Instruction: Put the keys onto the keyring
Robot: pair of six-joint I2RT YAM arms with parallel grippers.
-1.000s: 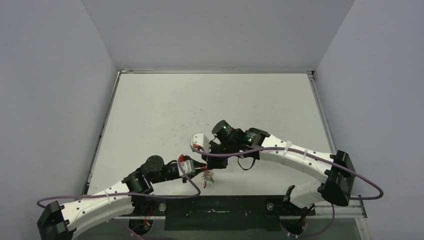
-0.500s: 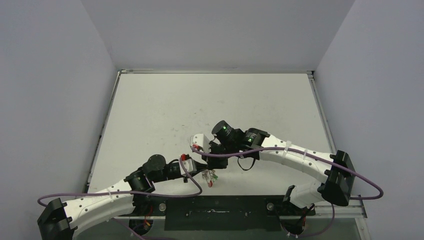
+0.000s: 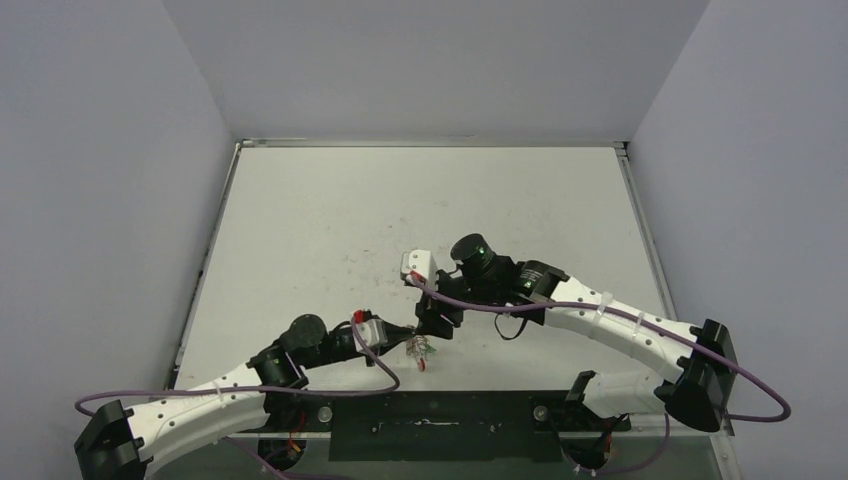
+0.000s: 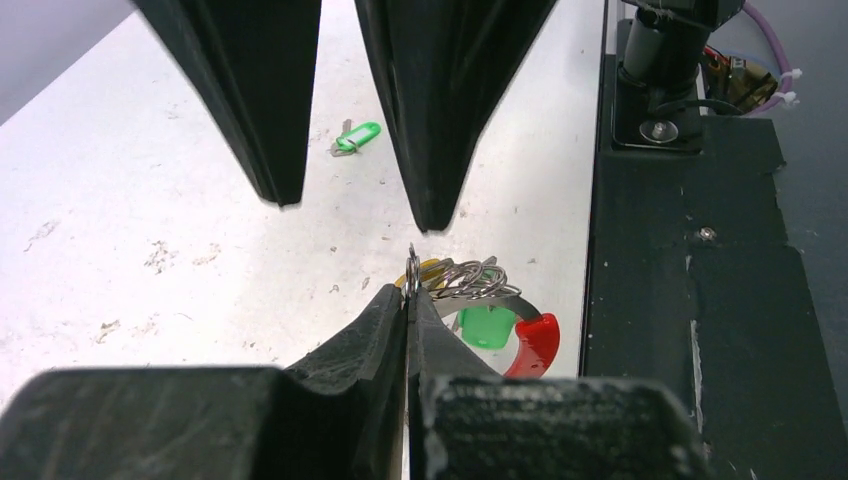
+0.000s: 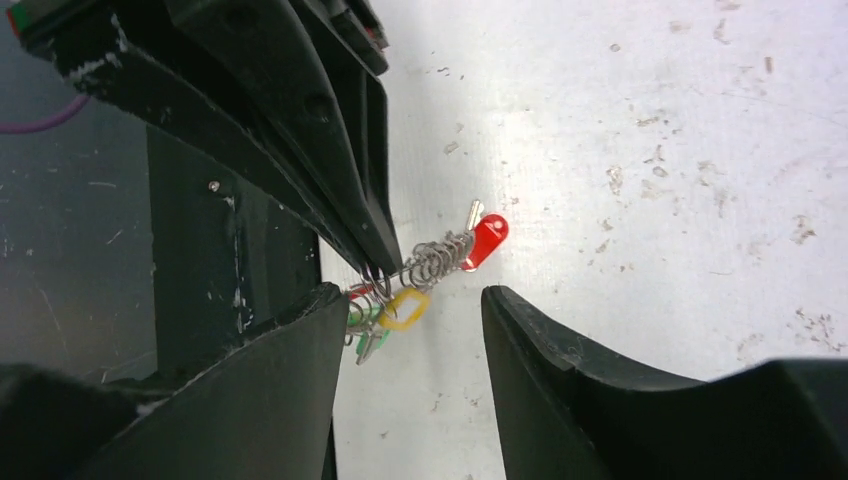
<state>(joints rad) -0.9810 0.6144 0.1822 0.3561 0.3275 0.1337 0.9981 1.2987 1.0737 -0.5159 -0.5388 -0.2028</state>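
the left gripper (image 4: 410,298) is pinched tight on a wire loop of the keyring (image 4: 468,281), close to the near edge of the table (image 3: 330,210), about midway along it. a green key (image 4: 487,327) and a yellow key (image 5: 403,310) sit on the coil beside its red curved piece (image 4: 535,345). the right gripper (image 5: 415,292) has its jaws apart, gripping nothing, one finger either side of the keyring. a loose green key (image 4: 357,137) lies farther from that edge.
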